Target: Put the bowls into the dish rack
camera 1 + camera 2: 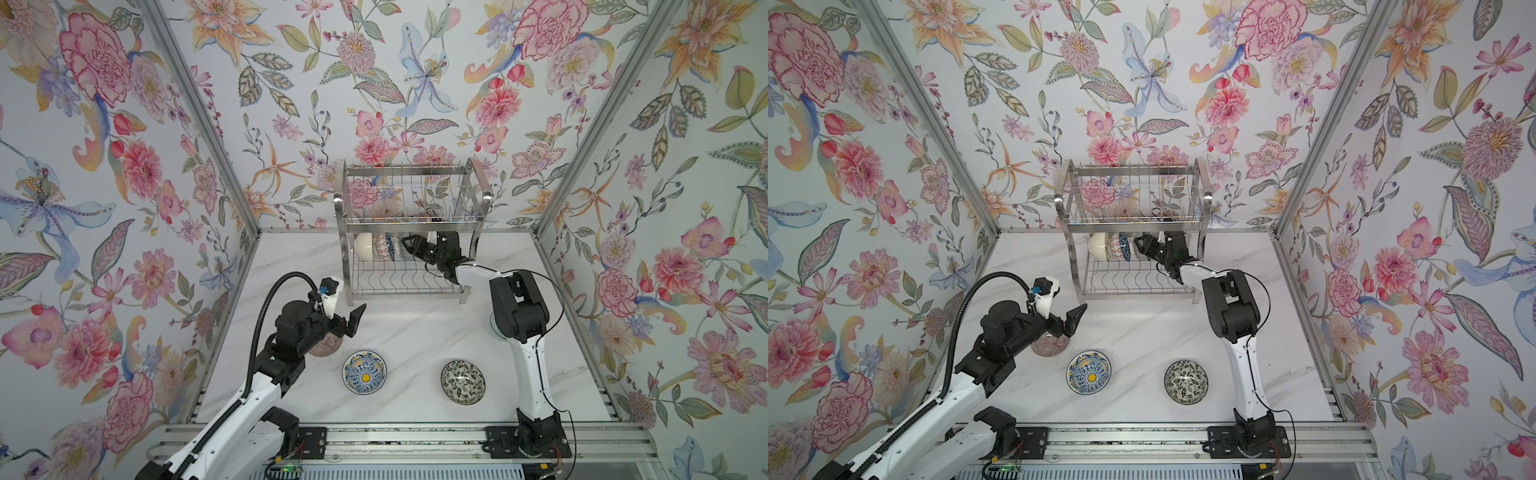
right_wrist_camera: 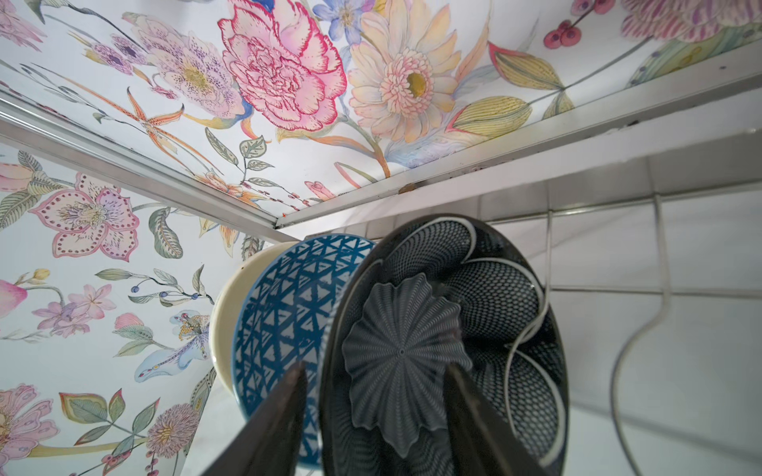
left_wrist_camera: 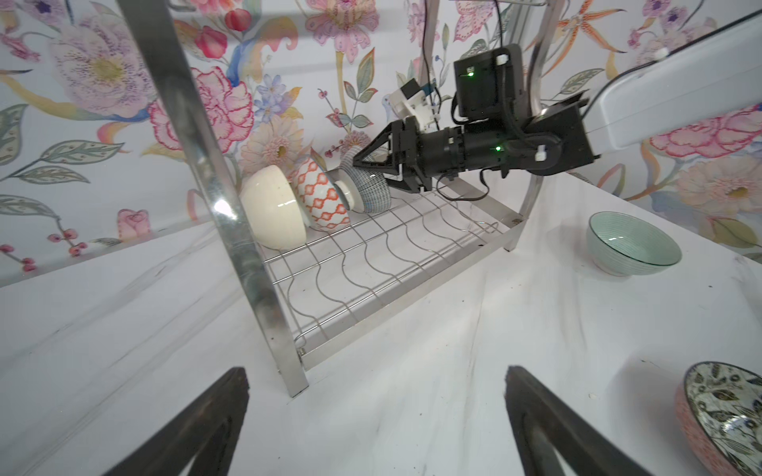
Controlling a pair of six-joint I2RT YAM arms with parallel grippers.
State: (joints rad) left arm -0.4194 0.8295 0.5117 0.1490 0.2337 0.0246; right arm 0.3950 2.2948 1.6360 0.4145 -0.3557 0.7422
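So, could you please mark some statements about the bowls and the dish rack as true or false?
1. The dish rack's lower shelf holds three bowls. True.
2. The left end effector holds the yellow-centred bowl. False: it is open and empty; that bowl lies on the table.
3. The cream bowl is leftmost in the rack's row, in both top views. True.
4. The leafy bowl is in the rack. False: it lies on the table.
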